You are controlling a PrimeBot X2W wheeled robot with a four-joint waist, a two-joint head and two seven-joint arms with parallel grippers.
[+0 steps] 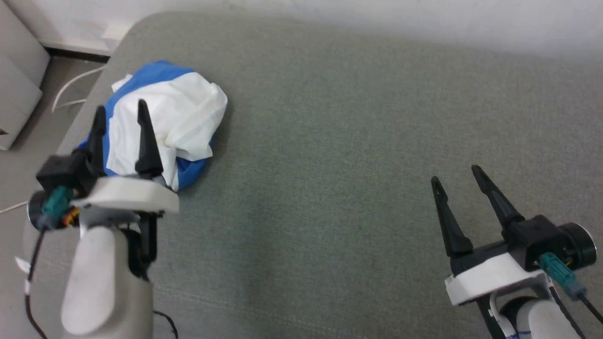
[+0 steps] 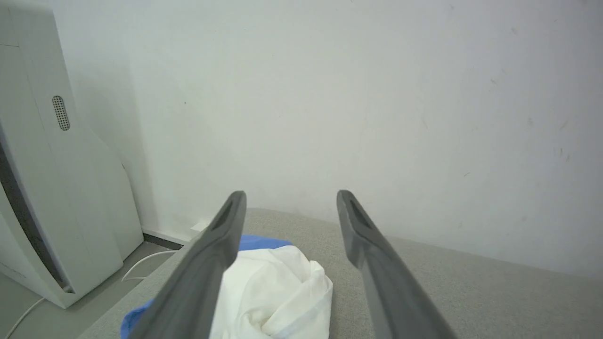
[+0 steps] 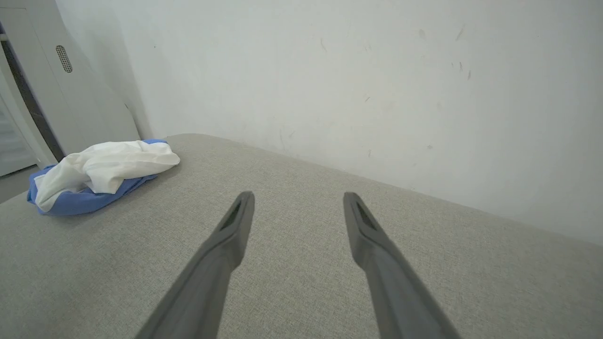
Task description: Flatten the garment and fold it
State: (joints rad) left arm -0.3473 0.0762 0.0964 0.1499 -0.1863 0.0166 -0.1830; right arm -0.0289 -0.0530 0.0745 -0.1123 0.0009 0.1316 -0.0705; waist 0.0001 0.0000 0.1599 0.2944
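A grey fabric surface (image 1: 339, 197) meets a white wall (image 1: 424, 19). The garment (image 1: 183, 113) lies crumpled at ten o'clock beneath the left gripper (image 1: 120, 109), whose fingers are spread. The right gripper (image 1: 454, 172), also spread, sits at four o'clock.

Two pale arms ending in dark, two-fingered hands

The left hand (image 1: 120, 106) and right hand (image 1: 454, 173) each have two long, tapering black fingers (image 1: 148, 141) with hollowed inner faces, set above a white wrist plate (image 1: 127, 197). Each wrist has a teal plug (image 1: 56, 201) with a thin black cable (image 1: 32, 268), beside a round black housing (image 1: 578, 245). The forearms (image 1: 101, 287) are smooth, rounded and off-white.
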